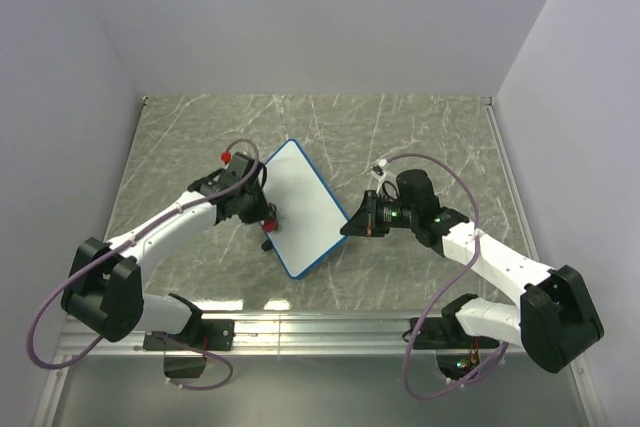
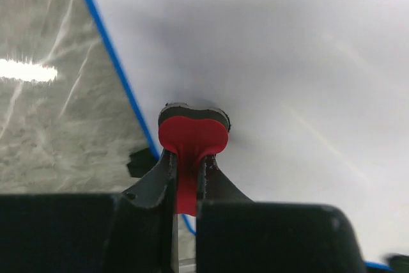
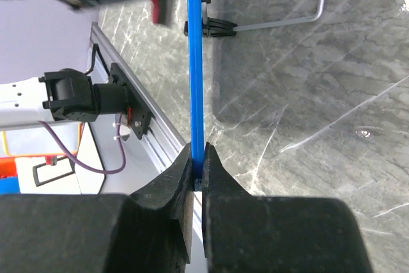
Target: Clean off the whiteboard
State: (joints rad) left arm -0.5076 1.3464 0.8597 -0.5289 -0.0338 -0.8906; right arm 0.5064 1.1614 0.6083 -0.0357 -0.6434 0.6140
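The whiteboard [image 1: 304, 209], white with a blue rim, lies slanted in the middle of the table; its face looks clean. My left gripper [image 1: 266, 222] is shut on the small red-and-black eraser [image 2: 192, 133], which rests on the board's white face [image 2: 287, 81] near its left blue rim [image 2: 115, 62]. My right gripper [image 1: 350, 227] is shut on the board's right rim, seen edge-on as a blue strip [image 3: 195, 62] between the fingers. A black foot [image 3: 208, 28] shows on the rim.
The grey marble tabletop [image 1: 420, 137] surrounds the board. A bent metal rod [image 3: 300, 20] under the board is its stand. An aluminium rail [image 1: 320, 325] runs along the near edge. White walls stand on three sides.
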